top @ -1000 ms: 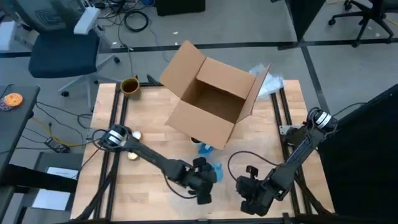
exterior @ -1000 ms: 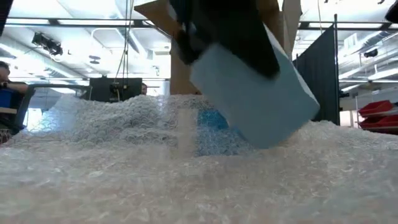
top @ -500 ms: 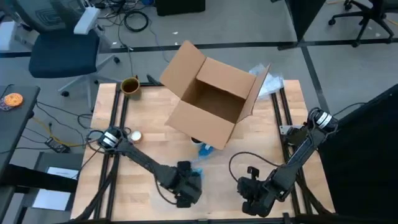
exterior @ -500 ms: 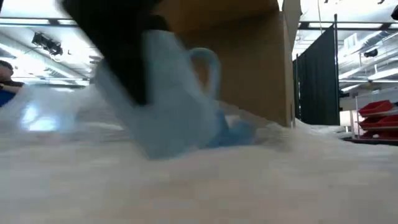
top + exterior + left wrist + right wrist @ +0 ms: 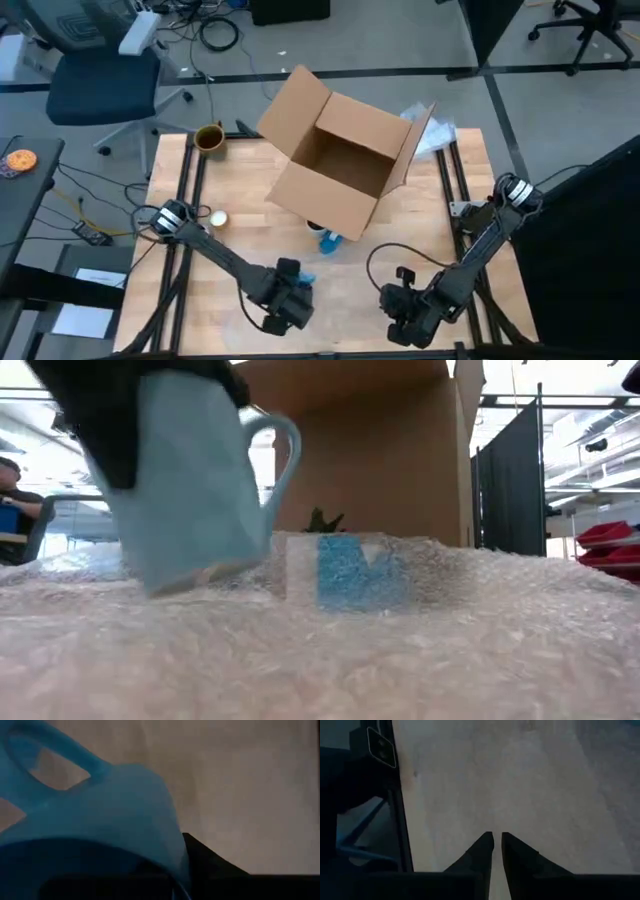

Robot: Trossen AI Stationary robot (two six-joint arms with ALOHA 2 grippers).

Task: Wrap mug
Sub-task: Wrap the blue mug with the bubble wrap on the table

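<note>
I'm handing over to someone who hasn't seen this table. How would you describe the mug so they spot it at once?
Start at the big open cardboard box at the table's far side, then come toward the near edge, where bubble wrap covers the wood. The mug is held there in the left gripper, tilted above the wrap. It is pale blue with a loop handle, unlike the brown cup at the far left corner.
</note>
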